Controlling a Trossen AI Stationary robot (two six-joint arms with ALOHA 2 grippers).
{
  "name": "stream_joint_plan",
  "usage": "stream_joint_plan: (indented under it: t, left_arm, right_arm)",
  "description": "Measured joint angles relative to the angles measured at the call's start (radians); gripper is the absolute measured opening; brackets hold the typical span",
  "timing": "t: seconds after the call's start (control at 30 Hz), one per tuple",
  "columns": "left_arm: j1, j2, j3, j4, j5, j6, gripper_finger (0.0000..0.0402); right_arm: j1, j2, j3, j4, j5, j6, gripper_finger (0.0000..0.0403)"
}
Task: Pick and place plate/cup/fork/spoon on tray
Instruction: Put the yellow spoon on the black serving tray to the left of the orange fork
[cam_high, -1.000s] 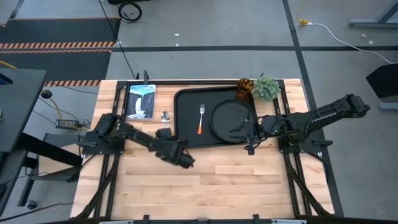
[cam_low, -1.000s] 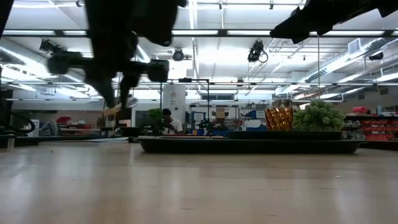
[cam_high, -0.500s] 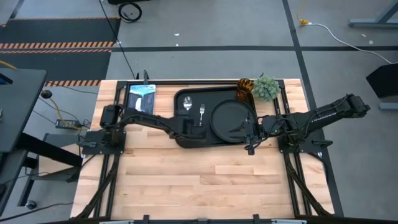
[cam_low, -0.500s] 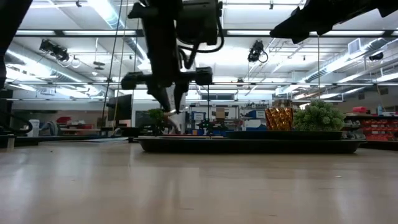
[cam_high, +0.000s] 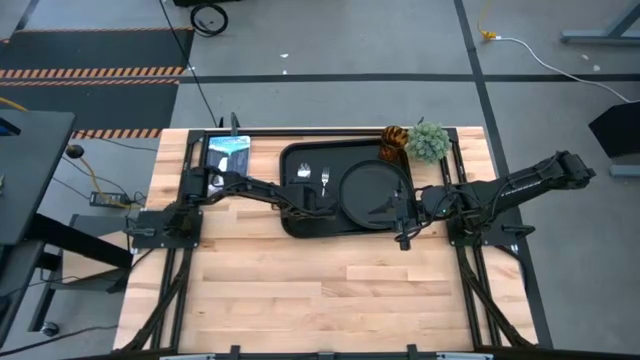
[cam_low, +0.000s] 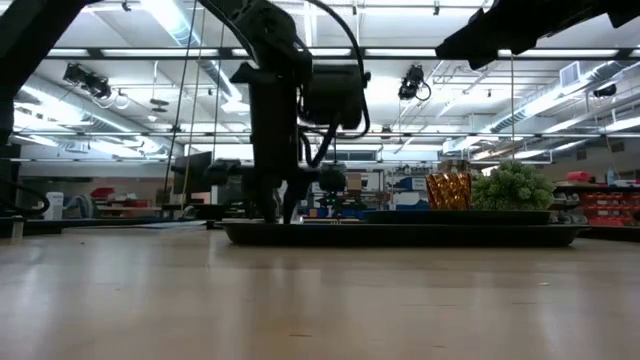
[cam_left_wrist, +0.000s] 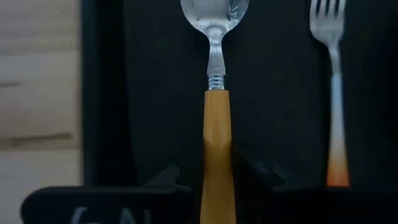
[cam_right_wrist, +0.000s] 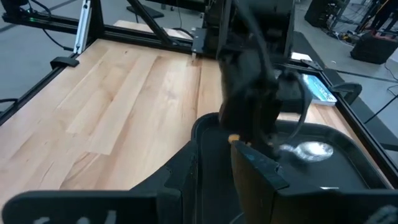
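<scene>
1. The left gripper (cam_high: 306, 195) sits low over the left part of the black tray (cam_high: 292, 222), near the middle of the high view, and is clamped on the yellow-orange handle of the spoon (cam_left_wrist: 216, 106).
2. In the left wrist view the spoon's handle runs up between the two dark fingers (cam_left_wrist: 163, 180), and its silver bowl lies at the top centre of the frame, over the tray floor.
3. The fork (cam_high: 324, 179) lies flat on the tray just right of the spoon and parallel to it, prongs toward the upper edge of the high view.
4. The round black plate (cam_high: 372, 190) rests on the right half of the tray, right of the fork.
5. The amber cup (cam_high: 394, 140) stands at the tray's upper right corner, touching or just beside the fuzzy green plant ball (cam_high: 428, 142).
6. The right gripper (cam_high: 399, 212) hovers at the plate's lower right edge; its fingers are apart and hold nothing.
7. A blue-and-white picture card (cam_high: 228, 152) lies on the wooden surface (cam_high: 330, 290), left of the tray.
</scene>
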Motion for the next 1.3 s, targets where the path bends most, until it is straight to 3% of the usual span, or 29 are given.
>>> stream_joint_plan:
  t: [0.2,0.7,1.0,1.3]
  left_arm:
    - [0.003,0.024,0.002,0.003,0.027,-0.013,0.0081]
    - [-0.008,0.002,0.001,0.025,0.013,-0.002,0.0165]
    - [-0.053,0.0,0.002,0.159,-0.012,0.053,0.0167]
    - [-0.071,0.0,0.002,0.126,-0.035,0.034,0.0156]
  right_arm:
    - [0.001,0.0,0.0,0.007,-0.003,0.0,0.0105]
    - [0.001,0.0,0.0,0.012,-0.003,-0.002,0.0105]
    - [0.001,0.0,0.0,0.014,-0.003,-0.004,0.0105]
    - [0.001,0.0,0.0,0.021,-0.003,0.0,0.0105]
